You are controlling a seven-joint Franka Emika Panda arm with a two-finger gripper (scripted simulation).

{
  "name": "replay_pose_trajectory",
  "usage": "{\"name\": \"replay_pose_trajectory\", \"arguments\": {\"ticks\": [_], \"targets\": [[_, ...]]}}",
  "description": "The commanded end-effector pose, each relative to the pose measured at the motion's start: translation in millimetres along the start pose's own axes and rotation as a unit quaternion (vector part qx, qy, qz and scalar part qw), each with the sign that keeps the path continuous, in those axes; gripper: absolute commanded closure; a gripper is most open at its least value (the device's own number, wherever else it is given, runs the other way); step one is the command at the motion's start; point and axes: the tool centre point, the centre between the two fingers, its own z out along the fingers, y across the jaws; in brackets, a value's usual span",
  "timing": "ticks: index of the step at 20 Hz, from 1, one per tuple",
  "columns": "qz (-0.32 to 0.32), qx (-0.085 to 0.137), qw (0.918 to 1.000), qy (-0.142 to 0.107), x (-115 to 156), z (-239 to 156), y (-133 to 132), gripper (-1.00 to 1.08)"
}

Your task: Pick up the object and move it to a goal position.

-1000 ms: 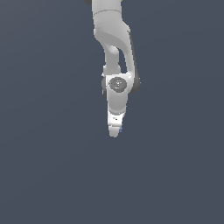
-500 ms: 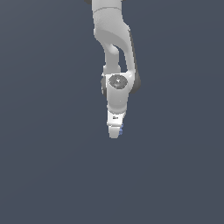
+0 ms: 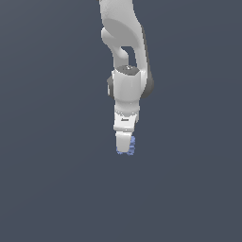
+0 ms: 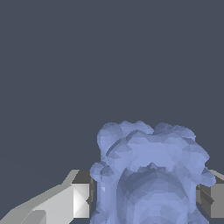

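Note:
The object (image 4: pixel 148 175) is a periwinkle-blue lumpy thing with a bumpy surface, filling the space between the two fingers in the wrist view. My gripper (image 4: pixel 146 199) is shut on it, a finger pressing each side. In the exterior view the white arm hangs straight down and the gripper (image 3: pixel 125 146) points at the floor, with the object (image 3: pixel 132 144) showing only as blue bumps at the fingertips, mostly hidden behind the near finger.
Plain dark grey-blue ground (image 3: pixel 52 189) surrounds the arm in both views. No other objects, containers or edges show.
The wrist has tilted, so the hand's round side face no longer fronts the camera. The gripper and the held object have stayed at about the same height.

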Motion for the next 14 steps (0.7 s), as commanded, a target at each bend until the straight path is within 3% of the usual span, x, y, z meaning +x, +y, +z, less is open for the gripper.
{"name": "replay_pose_trajectory", "arguments": {"ticks": [1,8,14], "targets": [[0.000,-0.050,0.9987,0.008,4.5,-23.9,31.8,1.08],[0.000,-0.189,0.9815,0.030,14.4,-106.3,105.1,1.08],[0.001,-0.275,0.9604,0.044,18.5,-168.4,138.3,1.08]]}}
